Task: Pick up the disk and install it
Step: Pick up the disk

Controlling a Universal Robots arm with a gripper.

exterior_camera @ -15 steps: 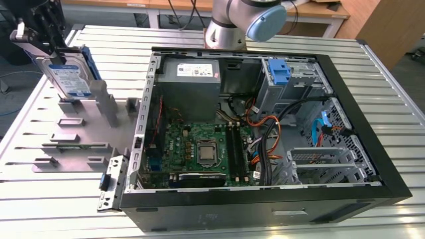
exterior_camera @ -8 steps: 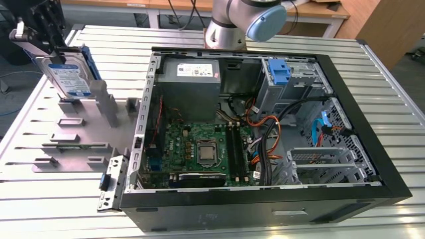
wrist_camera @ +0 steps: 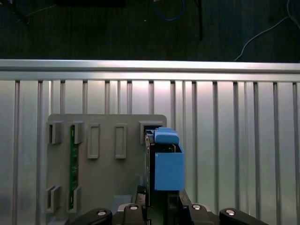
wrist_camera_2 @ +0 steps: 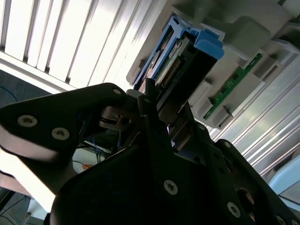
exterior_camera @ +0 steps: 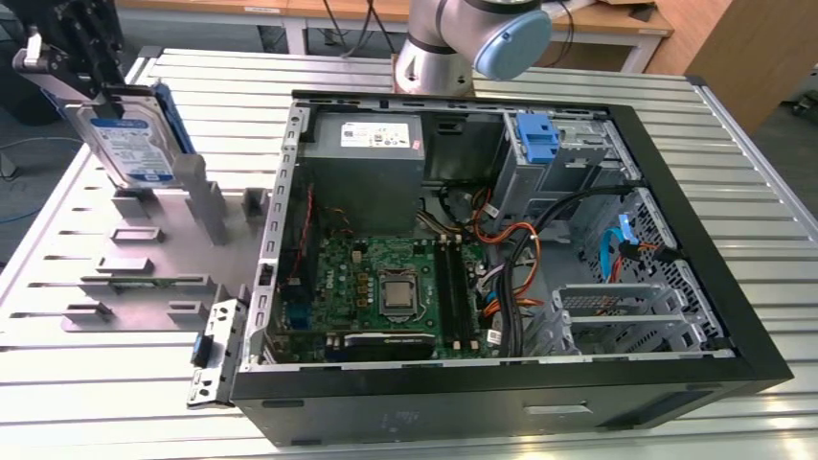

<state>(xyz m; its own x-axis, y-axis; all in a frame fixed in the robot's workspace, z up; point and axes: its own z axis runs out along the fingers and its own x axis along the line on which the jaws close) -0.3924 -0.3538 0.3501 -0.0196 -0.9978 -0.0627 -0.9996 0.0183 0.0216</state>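
Note:
The disk [exterior_camera: 124, 144] is a silver drive with a white-and-blue label and blue rails. It stands on edge at the exterior view's far left, over the grey holder plate [exterior_camera: 141, 278]. My gripper [exterior_camera: 100, 96] is shut on its upper end. In the second wrist view the black fingers [wrist_camera_2: 154, 126] clamp the disk [wrist_camera_2: 180, 56] from both sides. The first wrist view has the disk [wrist_camera: 166, 164] edge-on above a corner slot of the plate [wrist_camera: 108, 178], with my gripper [wrist_camera: 159, 206] around it. Whether the disk's lower edge still sits in the slot I cannot tell.
An open computer case [exterior_camera: 511, 383] lies to the exterior view's right of the plate. It holds a motherboard [exterior_camera: 383, 287], a grey power-supply box [exterior_camera: 371, 134], cables, a blue bracket [exterior_camera: 542, 139] at a rear bay and a metal cage [exterior_camera: 626, 311]. A green board [wrist_camera: 73, 164] stands in the plate.

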